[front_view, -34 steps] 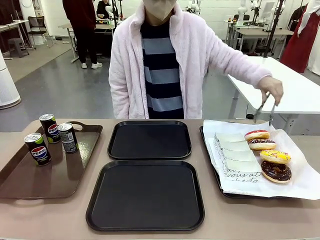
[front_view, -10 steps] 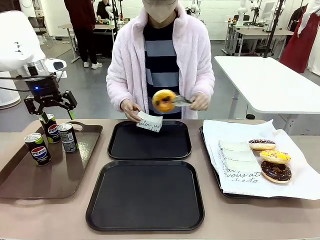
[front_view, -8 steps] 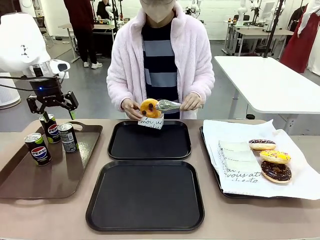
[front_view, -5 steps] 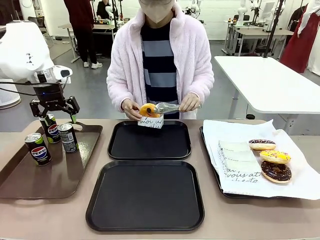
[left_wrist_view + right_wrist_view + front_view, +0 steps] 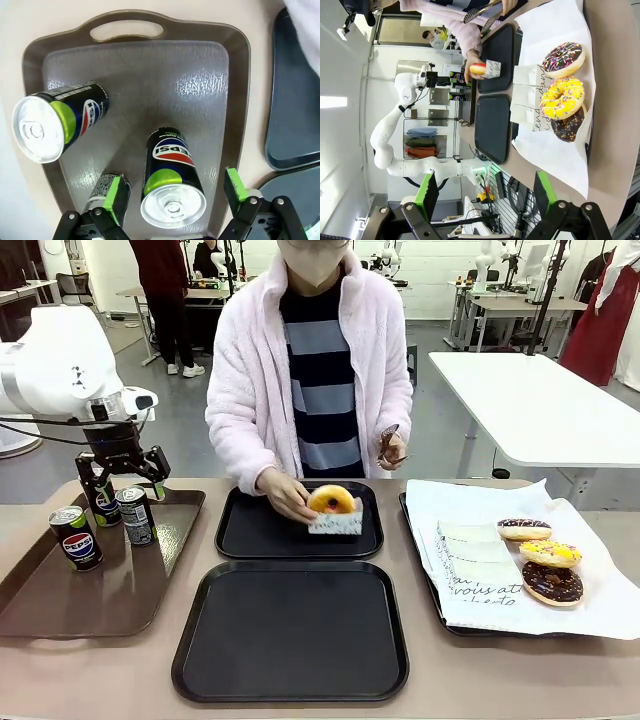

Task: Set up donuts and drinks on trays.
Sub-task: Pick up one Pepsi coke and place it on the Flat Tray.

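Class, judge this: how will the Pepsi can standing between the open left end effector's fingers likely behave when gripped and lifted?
The Pepsi can is tall and slim, so it probably tips if nudged off-centre. Its glossy wall may slip against the left end effector, and likely dents under a hard squeeze.

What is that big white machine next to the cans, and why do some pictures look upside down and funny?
The white machine is a robot arm. At its end are open jaws, the left gripper, hanging over the drink cans on a brown tray. One picture comes from a camera on the robot's side of the table. Two others come from little cameras on the robot's wrists, so they tip when the wrists turn. The left wrist camera looks straight down on the cans. The right gripper is open too and holds nothing. A person's hand sets a golden donut in a paper sleeve on the far black tray. Three more donuts wait on white paper.
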`<state>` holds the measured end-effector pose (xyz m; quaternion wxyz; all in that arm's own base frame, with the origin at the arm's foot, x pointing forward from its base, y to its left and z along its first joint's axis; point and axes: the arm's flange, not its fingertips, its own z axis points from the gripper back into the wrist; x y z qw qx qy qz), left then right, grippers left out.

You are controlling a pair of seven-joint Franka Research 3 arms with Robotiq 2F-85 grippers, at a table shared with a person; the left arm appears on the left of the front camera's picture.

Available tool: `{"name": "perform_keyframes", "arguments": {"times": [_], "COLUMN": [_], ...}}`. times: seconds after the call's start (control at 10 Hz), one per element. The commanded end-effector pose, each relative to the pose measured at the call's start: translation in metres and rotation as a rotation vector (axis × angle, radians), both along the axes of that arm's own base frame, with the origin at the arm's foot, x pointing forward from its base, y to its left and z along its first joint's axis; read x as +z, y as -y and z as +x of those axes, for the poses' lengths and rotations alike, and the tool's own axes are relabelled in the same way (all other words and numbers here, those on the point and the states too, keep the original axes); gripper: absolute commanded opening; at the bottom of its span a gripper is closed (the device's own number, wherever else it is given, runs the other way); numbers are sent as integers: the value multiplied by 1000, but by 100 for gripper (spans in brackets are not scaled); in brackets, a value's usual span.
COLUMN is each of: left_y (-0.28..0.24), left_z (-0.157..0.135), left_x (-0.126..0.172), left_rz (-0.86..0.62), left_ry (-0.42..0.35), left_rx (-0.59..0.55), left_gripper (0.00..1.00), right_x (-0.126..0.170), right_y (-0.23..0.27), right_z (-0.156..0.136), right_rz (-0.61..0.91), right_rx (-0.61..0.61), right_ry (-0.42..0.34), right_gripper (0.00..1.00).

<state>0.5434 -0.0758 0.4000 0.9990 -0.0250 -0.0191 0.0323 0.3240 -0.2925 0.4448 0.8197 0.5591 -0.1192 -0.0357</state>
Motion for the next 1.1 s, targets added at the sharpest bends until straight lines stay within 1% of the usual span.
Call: {"name": "perform_keyframes", "arguments": {"times": [0.0,0.3,0.5,0.6,0.7,0.8,0.9,1.0], "left_y": [0,-3,-7,-7,-6,-4,-3,-3], "left_z": [2,1,-3,-5,-7,-8,-8,-9], "left_x": [-8,-10,-13,-12,-13,-13,-13,-13], "left_rz": [16,29,53,61,58,58,56,55], "left_ry": [11,-2,-49,-58,-64,-66,-64,-63], "left_rx": [-29,-27,-23,-30,-42,-51,-54,-54], "left_gripper": [100,100,100,97,74,41,19,0], "right_x": [1,1,1,1,1,1,1,1], "right_y": [0,0,0,0,0,0,0,0], "right_z": [-1,-1,-1,-1,-1,-1,-1,-1], "right_rz": [9,9,9,9,9,9,9,9], "right_rx": [1,1,1,1,1,1,1,1], "right_ry": [-8,-8,-8,-8,-8,-8,-8,-8], "right_gripper": [100,100,100,100,100,100,100,100]}}
